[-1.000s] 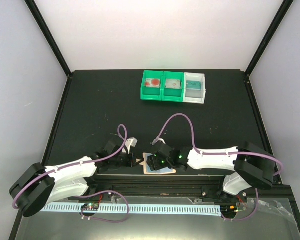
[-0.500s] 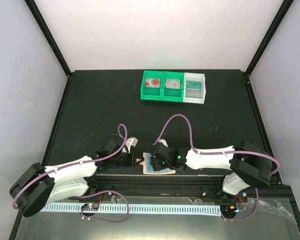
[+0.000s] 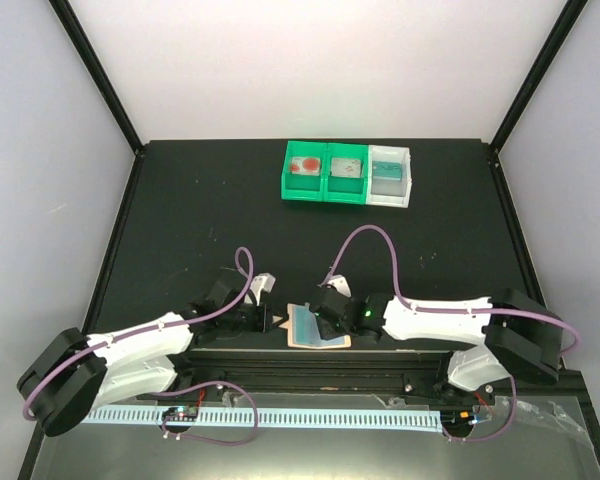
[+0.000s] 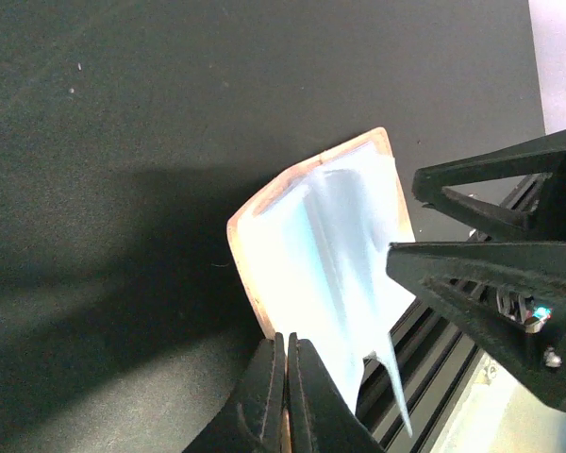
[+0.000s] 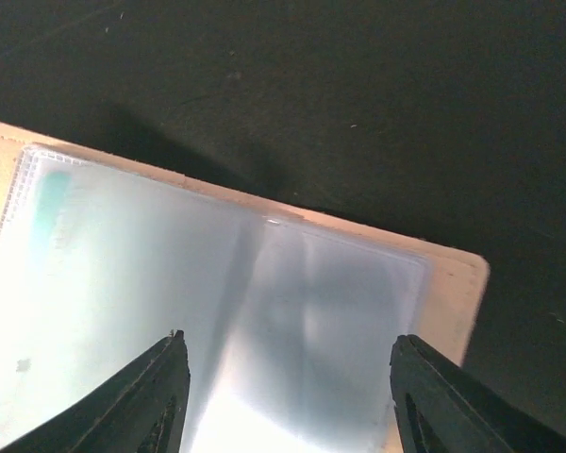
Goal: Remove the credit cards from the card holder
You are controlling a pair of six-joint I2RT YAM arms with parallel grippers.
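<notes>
Beneath the spread right hand (image 5: 288, 351), card holder (image 5: 264, 274), edge pinched by left hand (image 4: 285, 354)

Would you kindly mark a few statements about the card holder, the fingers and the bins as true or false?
1. The card holder lies open on the table. True.
2. The left fingers are spread wide over bare table. False: they are shut, pinching the card holder's edge.
3. The right fingers stand apart over the card holder's clear sleeves. True.
4. The bins touch the card holder. False: they stand at the far side of the table, well apart from it.
</notes>
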